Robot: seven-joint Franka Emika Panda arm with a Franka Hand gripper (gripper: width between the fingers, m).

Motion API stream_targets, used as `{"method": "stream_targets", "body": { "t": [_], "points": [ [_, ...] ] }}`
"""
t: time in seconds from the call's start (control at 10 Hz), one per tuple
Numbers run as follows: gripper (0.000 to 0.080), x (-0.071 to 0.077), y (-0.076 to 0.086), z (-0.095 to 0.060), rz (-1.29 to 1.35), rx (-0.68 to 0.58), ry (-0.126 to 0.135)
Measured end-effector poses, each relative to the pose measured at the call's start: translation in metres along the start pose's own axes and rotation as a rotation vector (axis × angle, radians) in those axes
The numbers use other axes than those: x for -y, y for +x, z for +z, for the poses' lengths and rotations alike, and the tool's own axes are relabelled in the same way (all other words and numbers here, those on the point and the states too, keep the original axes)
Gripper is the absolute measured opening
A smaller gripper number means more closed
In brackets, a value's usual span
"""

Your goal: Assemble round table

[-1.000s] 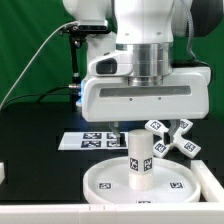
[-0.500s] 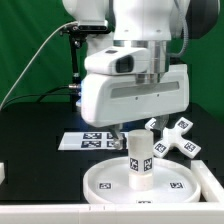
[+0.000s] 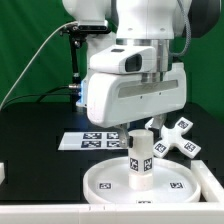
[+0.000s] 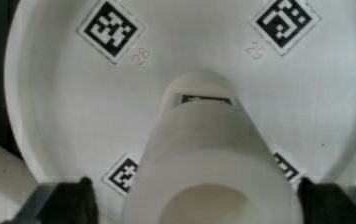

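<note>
1. The disc (image 3: 110, 184) lies flat on the black table (image 3: 40, 150), close to the edge nearest the exterior camera and toward the exterior view's right.
2. The leg (image 3: 138, 160) stands upright on the disc's middle. Whether it is fully seated there cannot be told.
3. The foot (image 3: 178, 135) lies loose behind the disc, toward the table's edge on the exterior view's right. The marker board (image 3: 95, 141) lies flat farther in.
4. The arm (image 3: 140, 90) hangs right over the leg. In the wrist view the jaws are apart, one on each side of the leg's (image 4: 207, 140) top, with a clear gap only on the left side; they grip nothing.
5. Handling, as a judgement: the parts look like rigid, light, smooth plastic, so they are likely slippery but not fragile.
6. The leg's round wall gives flat jaws only a narrow line of contact. A centred hold near its top seems best, since an off-centre squeeze could tilt it.
7. The foot looks easiest to take across one straight bar of the cross.
</note>
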State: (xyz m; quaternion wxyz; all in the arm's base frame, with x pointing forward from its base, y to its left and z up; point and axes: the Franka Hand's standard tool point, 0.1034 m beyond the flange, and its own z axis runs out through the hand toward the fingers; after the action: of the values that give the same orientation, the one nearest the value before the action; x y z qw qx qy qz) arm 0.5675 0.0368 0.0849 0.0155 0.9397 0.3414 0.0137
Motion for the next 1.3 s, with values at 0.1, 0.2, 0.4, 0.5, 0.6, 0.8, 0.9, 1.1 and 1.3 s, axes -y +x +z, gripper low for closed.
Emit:
{"method": "stream_targets", "body": {
  "t": [0.1, 0.2, 0.4, 0.5, 0.6, 0.8, 0.9, 1.1, 1.3],
  "points": [
    [0.0404, 0.0000, 0.0000, 0.0000, 0.033, 0.000, 0.000],
    [0.0404, -0.0002, -0.0002, 0.0000, 0.051, 0.000, 0.000],
    [0.0407, -0.0002, -0.0003, 0.0002, 0.172, 0.000, 0.000],
    [0.0407, 0.0001, 0.0011, 0.0006, 0.282, -0.015, -0.013],
    [0.0407, 0.0037, 0.0039, 0.0003, 0.413, -0.061, -0.046],
    [0.0407, 0.0016, 0.0078, 0.0003, 0.674, -0.073, -0.049],
    [0.0407, -0.0009, 0.0085, 0.0002, 0.830, -0.081, -0.049],
    [0.0407, -0.0024, 0.0073, 0.0009, 1.046, -0.097, -0.045],
    [0.0407, -0.0032, 0.0049, 0.0011, 1.255, -0.097, -0.038]
  ]
}}
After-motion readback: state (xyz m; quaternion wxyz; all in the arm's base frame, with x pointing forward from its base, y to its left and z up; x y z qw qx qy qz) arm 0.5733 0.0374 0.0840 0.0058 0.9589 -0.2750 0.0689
